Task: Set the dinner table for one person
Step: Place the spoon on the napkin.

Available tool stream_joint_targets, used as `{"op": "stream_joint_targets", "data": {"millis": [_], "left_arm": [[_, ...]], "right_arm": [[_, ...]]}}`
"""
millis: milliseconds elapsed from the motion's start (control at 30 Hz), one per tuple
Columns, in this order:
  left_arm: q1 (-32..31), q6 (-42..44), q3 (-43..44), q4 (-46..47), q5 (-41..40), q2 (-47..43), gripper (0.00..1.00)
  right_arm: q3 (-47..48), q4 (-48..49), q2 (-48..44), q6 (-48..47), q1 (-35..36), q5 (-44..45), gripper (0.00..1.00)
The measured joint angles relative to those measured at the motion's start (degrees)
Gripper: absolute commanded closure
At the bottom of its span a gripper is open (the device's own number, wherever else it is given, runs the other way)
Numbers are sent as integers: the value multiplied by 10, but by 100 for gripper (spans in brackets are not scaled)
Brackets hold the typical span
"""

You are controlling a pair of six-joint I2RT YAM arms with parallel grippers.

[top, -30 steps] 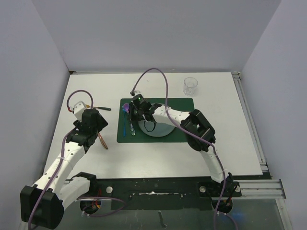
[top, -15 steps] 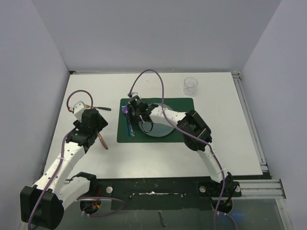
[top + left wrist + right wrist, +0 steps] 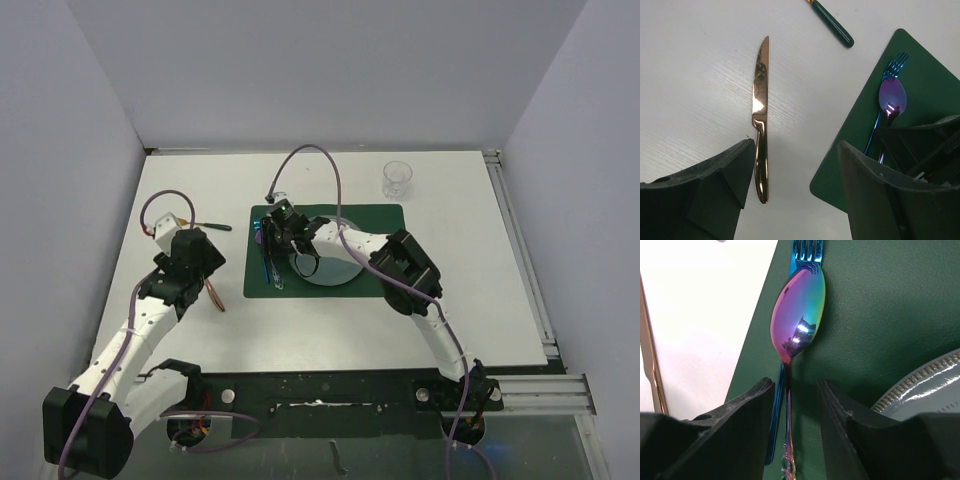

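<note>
Where the iridescent metal spoon (image 3: 798, 315) lay, the right gripper (image 3: 792, 390) was parted around its handle, gripping nothing.
A straight upward lift was advisable; the left gripper (image 3: 795, 150) was held wide, empty.

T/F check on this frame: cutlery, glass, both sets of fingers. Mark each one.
1. The spoon lies on the green placemat, overlapping the fork. True.
2. The copper knife lies on the placemat. False: it is on the white table, off the mat.
3. The glass stands on the placemat. False: it stands on the table, beyond the mat's far right corner.
4. The right fingers are clamped on the spoon's handle. False: they stand apart, either side of it.
5. The left fingers are open and hold nothing. True.
</note>
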Motion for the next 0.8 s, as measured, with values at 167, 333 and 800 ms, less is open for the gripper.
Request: {"op": "stream_joint_targets", "data": {"millis": [167, 333, 800], "left_arm": [[0, 0, -1, 4, 7, 5, 35], [0, 3, -1, 12, 43, 17, 35], [-22, 8, 1, 107, 243, 144, 41]], "right_arm": [[0, -4, -7, -8, 0, 10, 59], [-5, -10, -42, -21, 0, 31, 60], [-144, -7, -308, -73, 0, 196, 68]]}}
